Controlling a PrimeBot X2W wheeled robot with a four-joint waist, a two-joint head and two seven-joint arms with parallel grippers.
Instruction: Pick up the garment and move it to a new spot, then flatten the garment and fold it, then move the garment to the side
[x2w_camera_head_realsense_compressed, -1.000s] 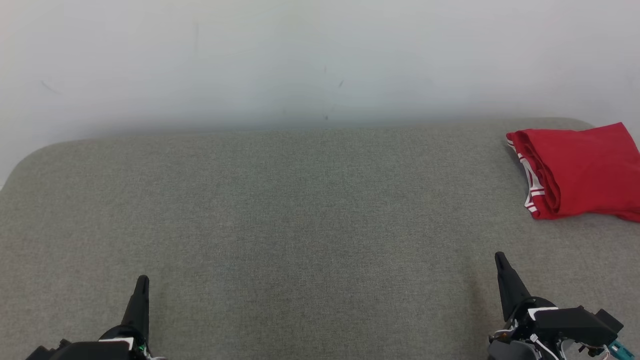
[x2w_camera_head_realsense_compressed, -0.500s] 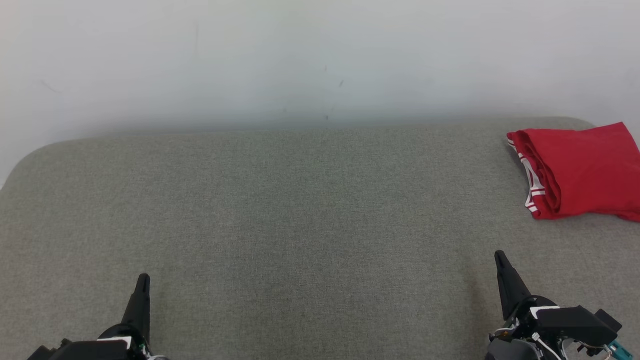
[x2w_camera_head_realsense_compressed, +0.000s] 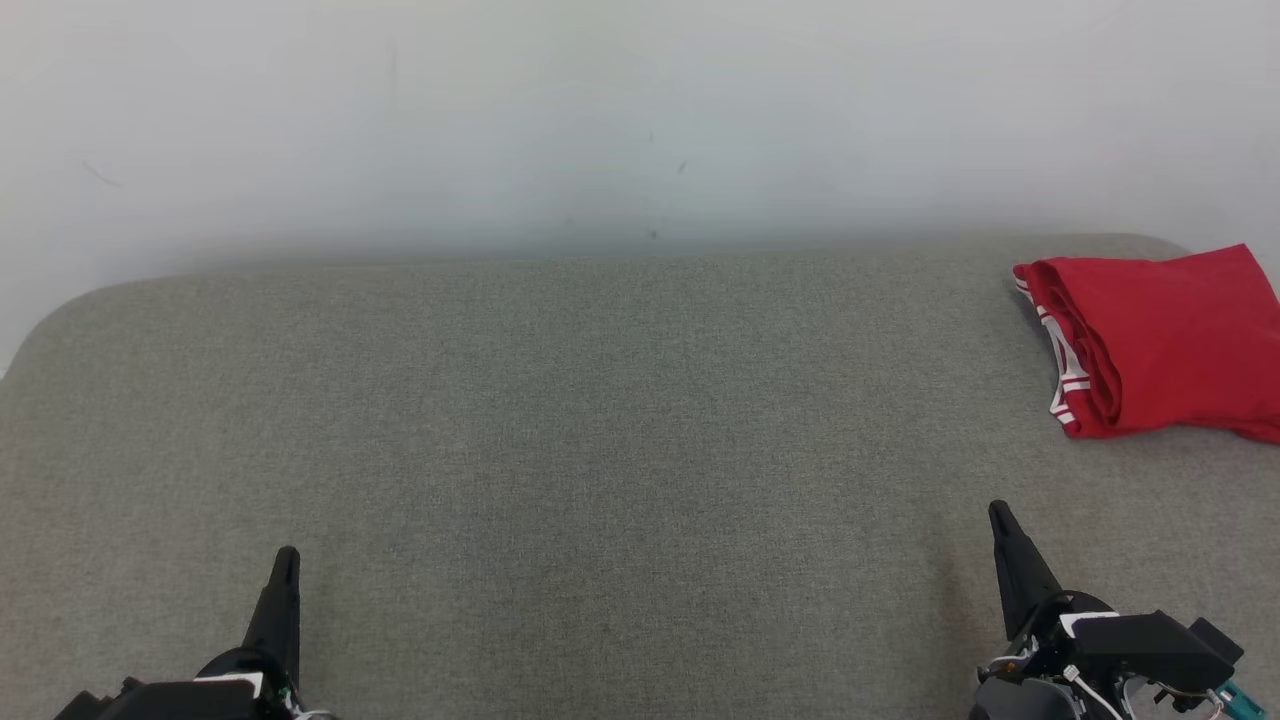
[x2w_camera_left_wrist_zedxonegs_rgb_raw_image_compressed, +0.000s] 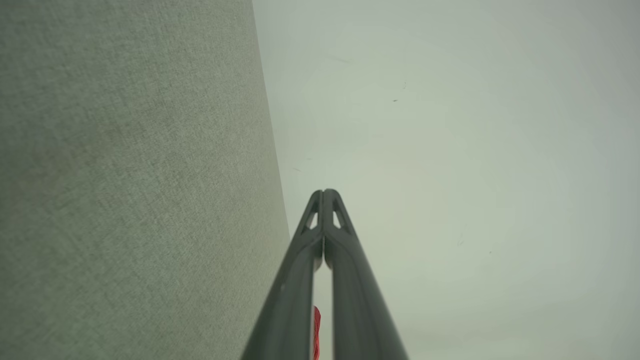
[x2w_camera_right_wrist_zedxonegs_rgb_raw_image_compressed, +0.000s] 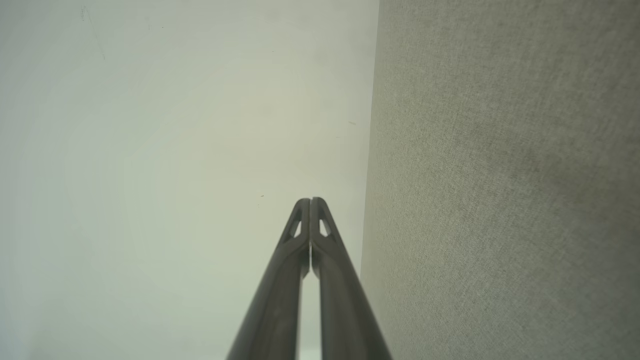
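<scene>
Nothing has moved since a second ago: your left gripper (x2w_camera_head_realsense_compressed: 285, 560) and right gripper (x2w_camera_head_realsense_compressed: 1000, 515) sit low over the grey surface (x2w_camera_head_realsense_compressed: 600, 420), fingers clenched on nothing. Your folded red garment (x2w_camera_head_realsense_compressed: 1165, 340) lies at the surface's far right, well apart from both.
</scene>
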